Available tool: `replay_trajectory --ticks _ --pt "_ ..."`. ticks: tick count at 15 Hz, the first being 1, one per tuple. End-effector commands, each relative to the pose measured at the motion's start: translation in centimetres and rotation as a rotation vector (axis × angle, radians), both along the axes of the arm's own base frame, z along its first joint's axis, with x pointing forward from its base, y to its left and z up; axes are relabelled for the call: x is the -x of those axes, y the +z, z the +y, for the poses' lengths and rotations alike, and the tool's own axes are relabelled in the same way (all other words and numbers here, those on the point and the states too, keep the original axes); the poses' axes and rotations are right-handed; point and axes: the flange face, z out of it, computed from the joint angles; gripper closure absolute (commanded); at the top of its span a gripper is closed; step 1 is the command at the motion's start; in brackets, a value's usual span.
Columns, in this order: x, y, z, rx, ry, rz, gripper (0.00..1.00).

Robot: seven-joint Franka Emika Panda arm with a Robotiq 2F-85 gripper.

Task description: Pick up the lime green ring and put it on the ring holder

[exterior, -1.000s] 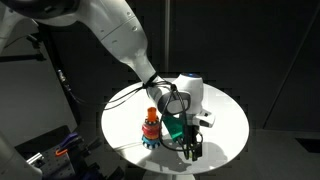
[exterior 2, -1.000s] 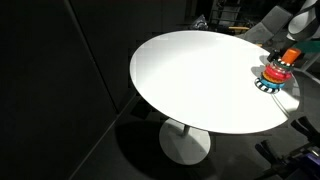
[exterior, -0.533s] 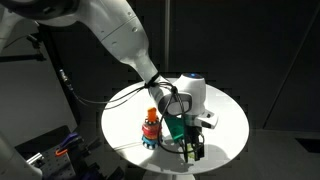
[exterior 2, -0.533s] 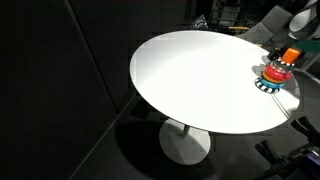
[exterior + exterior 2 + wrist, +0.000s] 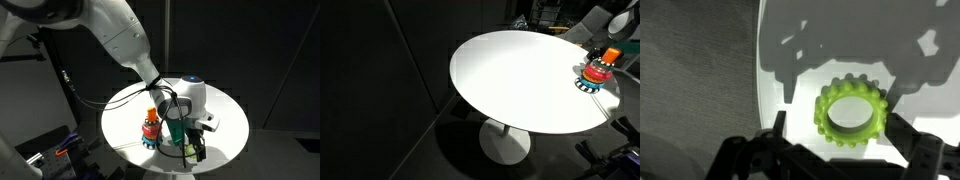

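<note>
Landmark: the ring holder [image 5: 150, 128] stands upright on the round white table [image 5: 225, 112]. It has a blue scalloped base, red and orange rings stacked on it, and an orange-yellow top. In both exterior views it sits close to the table's edge [image 5: 595, 72].

Lime green ring: the lime green ring [image 5: 851, 110] lies flat on the table, its knobbly rim and open centre facing up, apart from the ring holder. How far apart the wrist view does not show. In an exterior view I cannot make it out for certain under the wrist.

Gripper: the gripper [image 5: 193, 153] points straight down, just beside the ring holder and lower than its top. Its jaws are spread wide and pinch nothing. In the wrist view the gripper [image 5: 836, 122] has one finger on each side of the ring. Whether the fingers touch the ring I cannot tell.

Arm: the white arm [image 5: 120, 35] comes down from above and behind the ring holder, its wrist bulking over the spot beside the stack.

In the way: the wrist body hides the tabletop next to the ring holder in an exterior view. The stack itself stands near the gripper's side.

Shadow: the gripper's dark shadow [image 5: 840, 45] falls across the table beyond the ring.

Around: a black cable [image 5: 85, 98] hangs near the arm. The table edge and dark floor [image 5: 690, 80] lie to one side of the ring. The table foot [image 5: 507, 142] is well away from the ring holder.
</note>
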Motion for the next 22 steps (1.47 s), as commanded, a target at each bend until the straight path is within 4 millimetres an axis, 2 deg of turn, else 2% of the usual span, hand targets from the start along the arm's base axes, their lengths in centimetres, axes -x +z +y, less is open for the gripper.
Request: replay_trajectory --ticks 1,22 --pt "-0.6 -0.42 -0.36 -0.006 -0.014 -0.028 0.0" --pt "-0.91 -0.08 0.0 -0.017 -0.019 -0.049 0.0"
